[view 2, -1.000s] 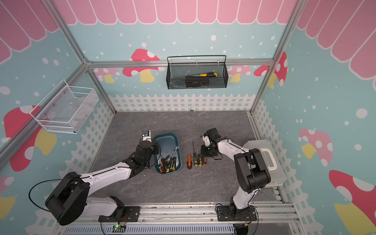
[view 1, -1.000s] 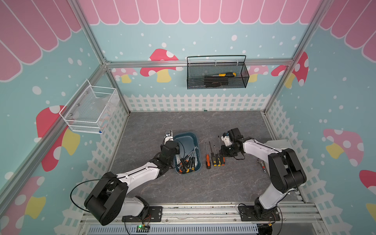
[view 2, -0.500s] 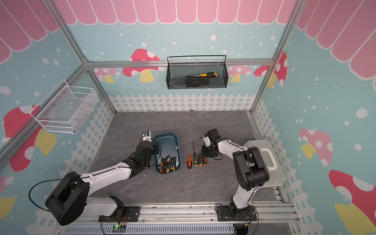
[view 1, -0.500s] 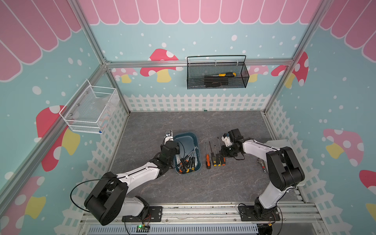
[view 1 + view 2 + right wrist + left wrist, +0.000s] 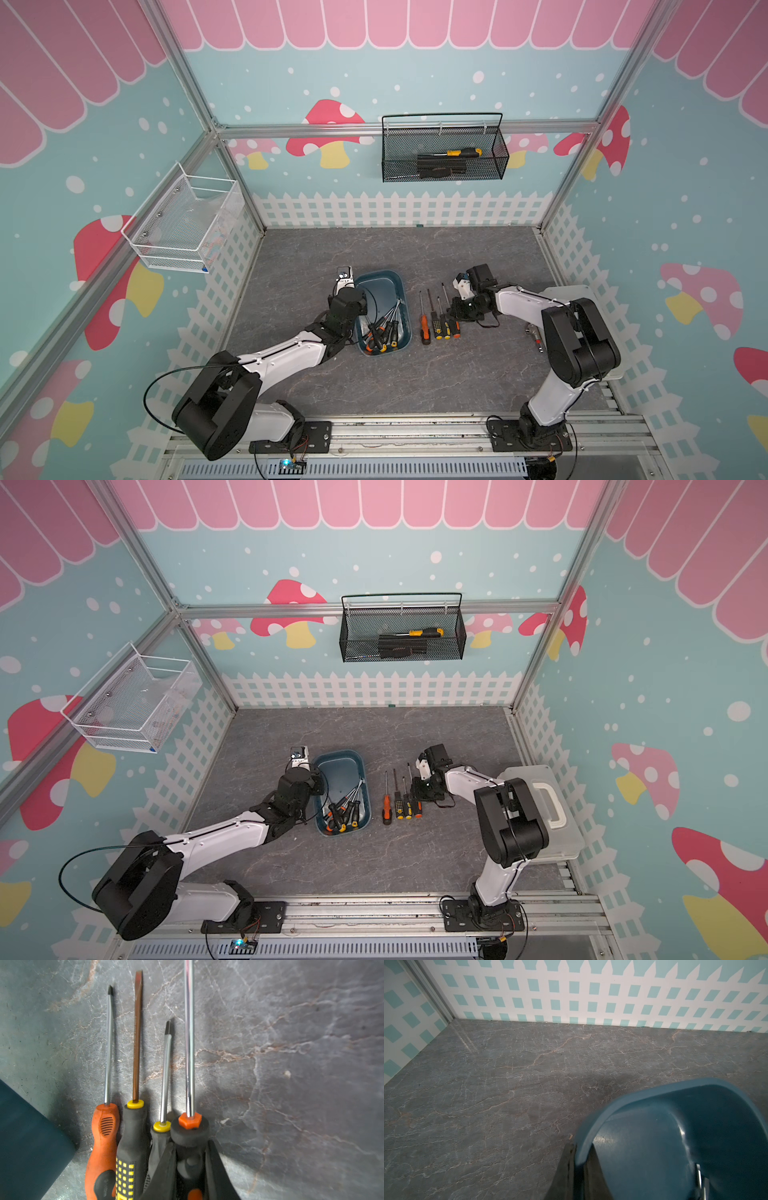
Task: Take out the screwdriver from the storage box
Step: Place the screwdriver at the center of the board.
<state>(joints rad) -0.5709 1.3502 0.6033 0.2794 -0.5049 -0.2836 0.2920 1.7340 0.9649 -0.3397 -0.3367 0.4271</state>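
My right end effector (image 5: pixel 190 1159) is narrow, clamped on the black rubbery handle of the screwdriver (image 5: pixel 189 1132). It is out of the storage box (image 5: pixel 380 286), at the end of a row with three other screwdrivers (image 5: pixel 434 328) on the worktop (image 5: pixel 457 374); I can't tell if it is touching down. My left end effector (image 5: pixel 578 1167) is pinched on the box rim. More screwdrivers (image 5: pixel 382 332) lie crossed inside the box. The tool looks stiff, fairly light and handle-heavy. The chrome shaft is probably slippery, so mid-handle is the spot to hold.
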